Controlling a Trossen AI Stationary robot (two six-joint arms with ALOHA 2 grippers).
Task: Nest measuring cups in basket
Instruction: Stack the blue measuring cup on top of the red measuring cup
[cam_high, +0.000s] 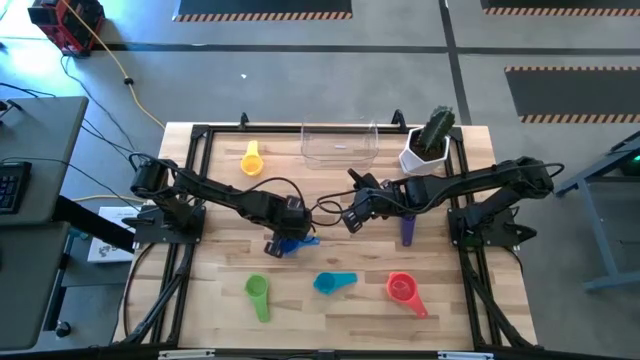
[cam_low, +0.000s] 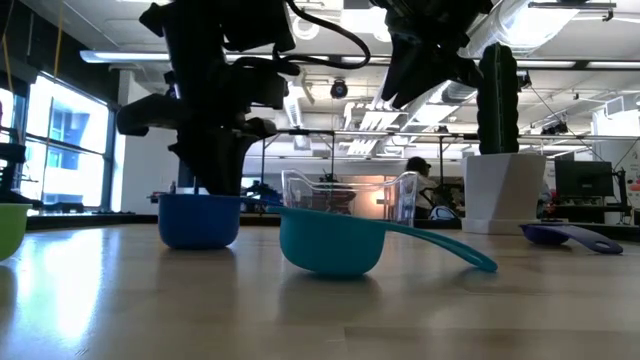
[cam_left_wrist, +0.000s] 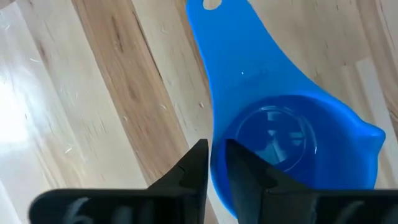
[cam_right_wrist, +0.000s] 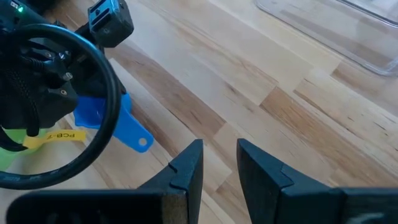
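Left wrist view: left gripper (cam_left_wrist: 216, 167) straddles the blue cup's (cam_left_wrist: 286, 146) rim, fingers narrowly parted; right gripper (cam_right_wrist: 219, 163) hovers mid-table, slightly open, empty.

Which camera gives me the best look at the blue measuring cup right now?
The left wrist view: the blue measuring cup fills it, bowl and handle, with the left gripper straddling its rim. The high view shows only part of it under that arm, the low view shows its bowl side-on, and the right wrist view shows its handle and part of its bowl.
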